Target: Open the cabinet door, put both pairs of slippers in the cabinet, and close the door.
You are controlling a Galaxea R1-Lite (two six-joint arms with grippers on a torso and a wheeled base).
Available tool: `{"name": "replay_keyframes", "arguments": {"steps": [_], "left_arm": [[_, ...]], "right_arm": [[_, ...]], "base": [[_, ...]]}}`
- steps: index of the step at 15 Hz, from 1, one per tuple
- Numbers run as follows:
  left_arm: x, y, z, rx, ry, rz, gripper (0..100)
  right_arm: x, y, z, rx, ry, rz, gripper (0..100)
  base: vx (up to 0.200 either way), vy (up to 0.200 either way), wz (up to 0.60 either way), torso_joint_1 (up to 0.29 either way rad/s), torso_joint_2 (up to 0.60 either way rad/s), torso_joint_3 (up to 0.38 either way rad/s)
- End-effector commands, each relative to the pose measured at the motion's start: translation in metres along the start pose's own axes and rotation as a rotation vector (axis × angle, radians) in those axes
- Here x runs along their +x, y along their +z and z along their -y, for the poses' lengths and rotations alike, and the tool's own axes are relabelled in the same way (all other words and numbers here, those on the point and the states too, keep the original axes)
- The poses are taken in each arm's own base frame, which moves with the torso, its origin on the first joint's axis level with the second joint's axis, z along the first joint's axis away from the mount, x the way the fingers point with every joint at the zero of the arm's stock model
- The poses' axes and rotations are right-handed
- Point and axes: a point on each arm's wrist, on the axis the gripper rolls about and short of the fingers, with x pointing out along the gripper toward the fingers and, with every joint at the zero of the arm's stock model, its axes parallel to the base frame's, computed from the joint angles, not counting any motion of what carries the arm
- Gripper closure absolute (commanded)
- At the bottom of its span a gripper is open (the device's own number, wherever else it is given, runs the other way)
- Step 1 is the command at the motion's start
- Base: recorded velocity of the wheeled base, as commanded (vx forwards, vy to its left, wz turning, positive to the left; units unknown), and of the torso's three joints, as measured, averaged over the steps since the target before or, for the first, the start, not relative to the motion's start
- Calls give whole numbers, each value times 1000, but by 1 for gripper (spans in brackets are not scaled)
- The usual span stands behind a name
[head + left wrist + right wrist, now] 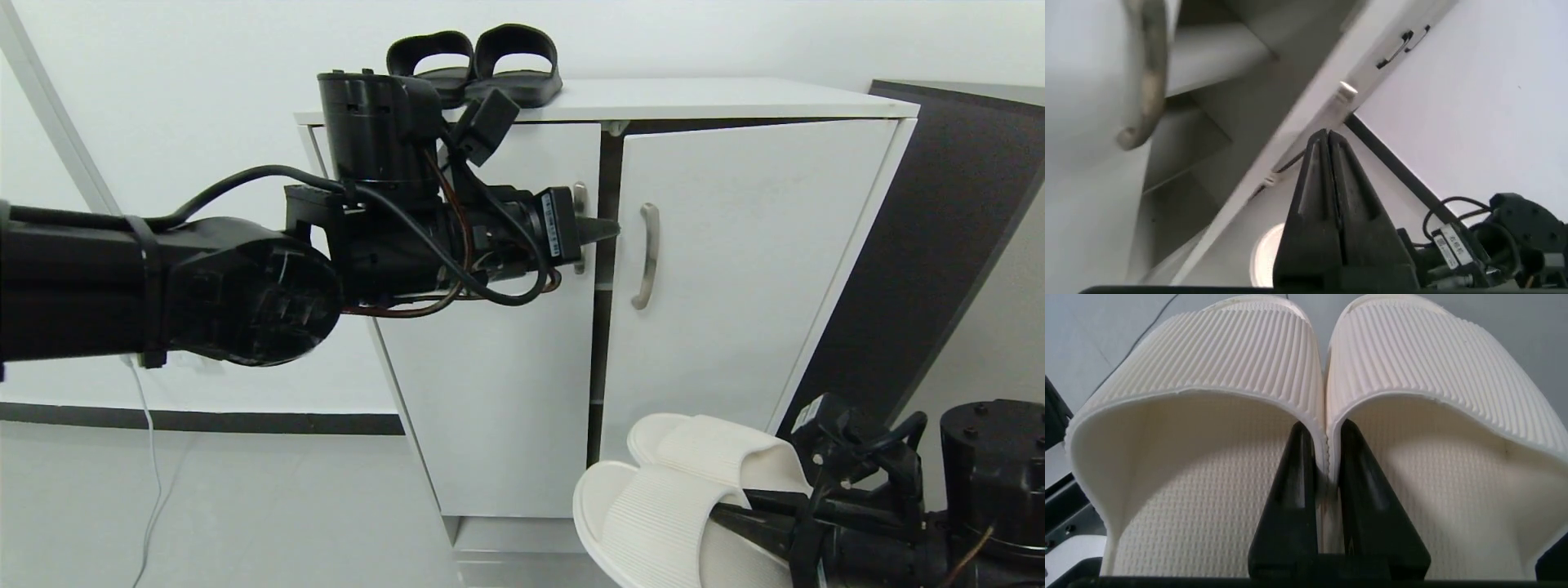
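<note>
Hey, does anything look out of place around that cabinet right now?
Black slippers sit on top of the cabinet, not inside. A dark gap shows between its doors, so one seems ajar.

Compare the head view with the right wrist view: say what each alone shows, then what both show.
Head view only: the cabinet, the black slippers on its top, and the shut left hand at the gap between the doors. Right wrist view only: the dimpled insoles of the white slippers, and their adjoining strap edges pinched in the right hand. Both: the white slippers held by the right hand.
</note>
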Motion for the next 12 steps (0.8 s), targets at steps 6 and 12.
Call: {"name": "replay_keyframes", "arguments": {"steps": [6, 12], "left_arm": [[44, 1, -32, -62, 9, 42, 100], [56, -4, -41, -110, 15, 87, 100]], "right_arm": [[-4, 0, -6, -13, 22, 8, 100], [-4, -1, -9, -15, 35, 0, 100]], "base": [[0, 0, 0, 0, 0, 0], [-100, 0, 0, 3, 0, 0]]}}
